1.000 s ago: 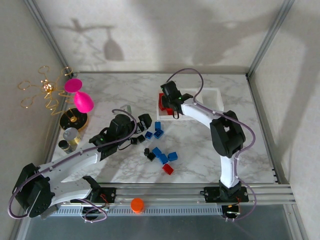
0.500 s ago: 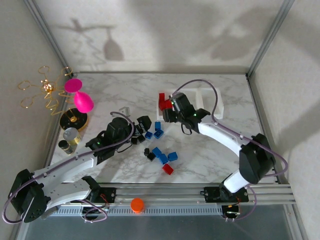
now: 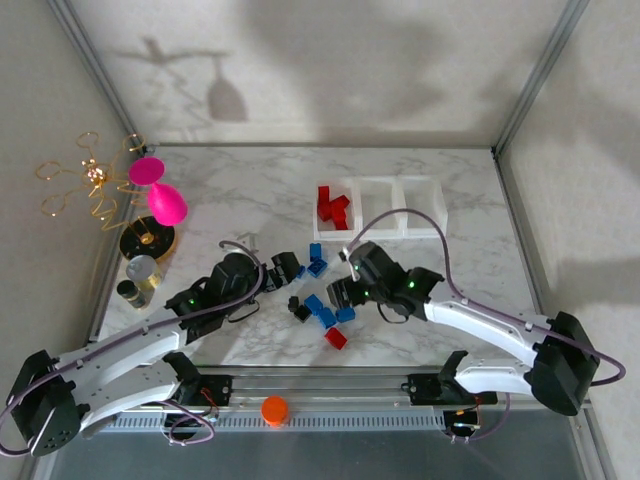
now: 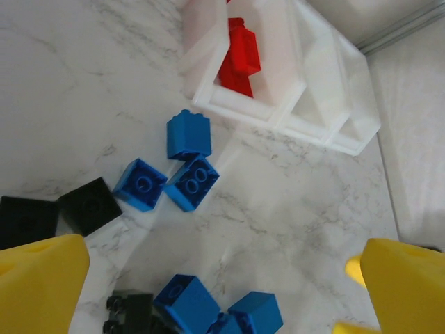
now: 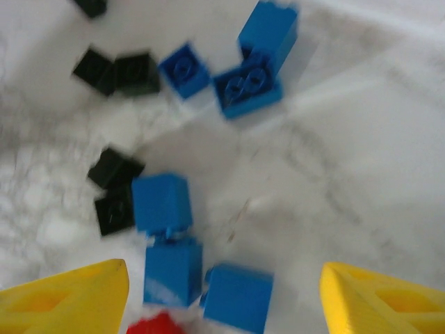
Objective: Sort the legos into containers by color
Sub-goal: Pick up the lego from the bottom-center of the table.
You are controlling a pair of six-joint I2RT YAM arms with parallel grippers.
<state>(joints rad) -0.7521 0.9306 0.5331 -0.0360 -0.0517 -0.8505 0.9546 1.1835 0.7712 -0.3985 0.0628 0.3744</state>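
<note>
Marble tabletop [image 5: 334, 174] — blue legos [image 5: 170, 268] just ahead, between right gripper's [image 5: 222, 282] wide-spread, empty fingers [image 5: 69, 299].

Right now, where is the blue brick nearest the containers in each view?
Top external: blue brick centre, just below the containers.
Left wrist: blue brick left of centre, upper half.
Right wrist: blue brick top right.
Shared landmark: two-stud blue brick beside it.

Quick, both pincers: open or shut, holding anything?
Left pincer: open, holding nothing.
Right pincer: open, holding nothing.
</note>
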